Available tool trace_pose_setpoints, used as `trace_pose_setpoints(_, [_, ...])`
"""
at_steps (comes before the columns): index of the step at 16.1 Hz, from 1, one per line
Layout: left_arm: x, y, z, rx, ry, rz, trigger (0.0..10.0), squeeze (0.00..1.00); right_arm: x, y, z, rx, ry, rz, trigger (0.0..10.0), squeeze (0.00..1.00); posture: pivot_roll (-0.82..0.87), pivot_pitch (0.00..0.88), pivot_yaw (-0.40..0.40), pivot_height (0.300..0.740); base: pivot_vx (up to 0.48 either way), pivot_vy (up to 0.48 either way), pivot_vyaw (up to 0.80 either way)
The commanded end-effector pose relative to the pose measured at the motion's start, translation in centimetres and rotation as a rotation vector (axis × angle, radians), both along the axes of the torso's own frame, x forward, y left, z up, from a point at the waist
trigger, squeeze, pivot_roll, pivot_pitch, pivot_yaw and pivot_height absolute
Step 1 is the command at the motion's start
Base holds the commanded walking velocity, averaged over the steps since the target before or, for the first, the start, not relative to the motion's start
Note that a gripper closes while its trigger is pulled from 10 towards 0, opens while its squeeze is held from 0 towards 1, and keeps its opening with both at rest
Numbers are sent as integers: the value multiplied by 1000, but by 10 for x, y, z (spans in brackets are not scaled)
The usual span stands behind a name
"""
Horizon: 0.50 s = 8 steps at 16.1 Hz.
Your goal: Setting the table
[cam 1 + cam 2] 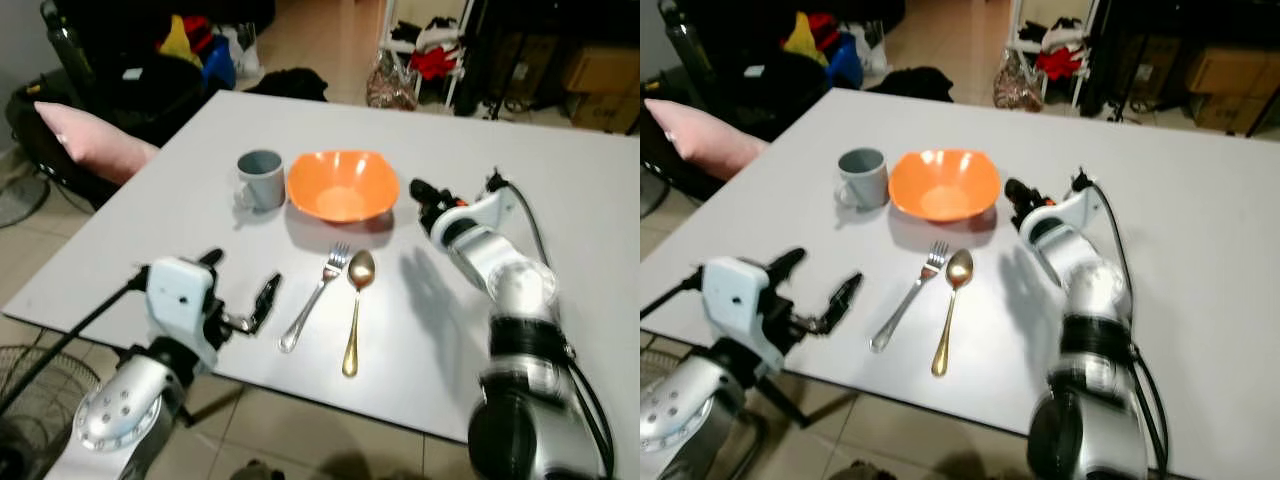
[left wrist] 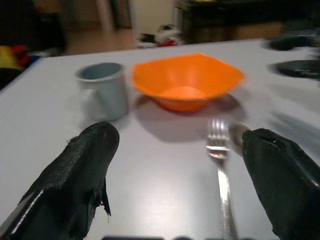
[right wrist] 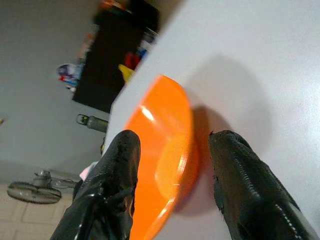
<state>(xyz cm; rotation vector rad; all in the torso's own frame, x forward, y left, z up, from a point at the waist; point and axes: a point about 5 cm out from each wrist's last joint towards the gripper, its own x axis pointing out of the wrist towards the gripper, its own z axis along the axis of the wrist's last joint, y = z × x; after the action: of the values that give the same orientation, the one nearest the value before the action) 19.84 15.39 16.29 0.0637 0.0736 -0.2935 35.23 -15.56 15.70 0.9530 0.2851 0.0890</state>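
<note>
On the white table point(image 1: 560, 180) an orange bowl point(image 1: 340, 185) stands with a grey mug point(image 1: 260, 178) at its left. In front of the bowl lie a silver fork point(image 1: 318, 295) and a gold spoon point(image 1: 355, 310), side by side. My left gripper point(image 1: 240, 280) hovers open near the front edge, left of the fork, with nothing between its fingers point(image 2: 75, 175). My right gripper point(image 1: 425, 195) hovers to the right of the bowl, open. In the right wrist view the bowl's edge point(image 3: 170, 150) shows between the two fingers point(image 3: 245, 185); they do not touch it.
A pink cushion point(image 1: 90, 135) lies beyond the table's left edge. A fan point(image 1: 40, 400) stands on the tiled floor at the near left. Bags, clothes and a rack point(image 1: 420, 50) crowd the far side. The table's right half is bare.
</note>
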Motion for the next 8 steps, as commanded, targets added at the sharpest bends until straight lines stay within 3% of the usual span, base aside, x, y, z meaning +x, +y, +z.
trace_pose_setpoints(1, [6,10,-2,21,-9,113,10000,0,-12,7,19,-84,-83,67,10000,0,-53,0,80,740,0,0,0])
trace_pose_setpoints(3, [10,11,1,40,-37,148,10000,0,-29,9,22,-160,-101,112,10000,0,-50,0,79,740,0,0,0])
trace_pose_setpoints(6, [6,5,1,45,-40,152,10000,0,-75,8,24,-577,-224,157,10000,0,-59,0,87,740,0,0,0])
trace_pose_setpoints(8, [5,2,-2,50,-33,146,10000,0,-85,14,18,-764,-267,221,10000,0,-63,0,86,740,0,0,0])
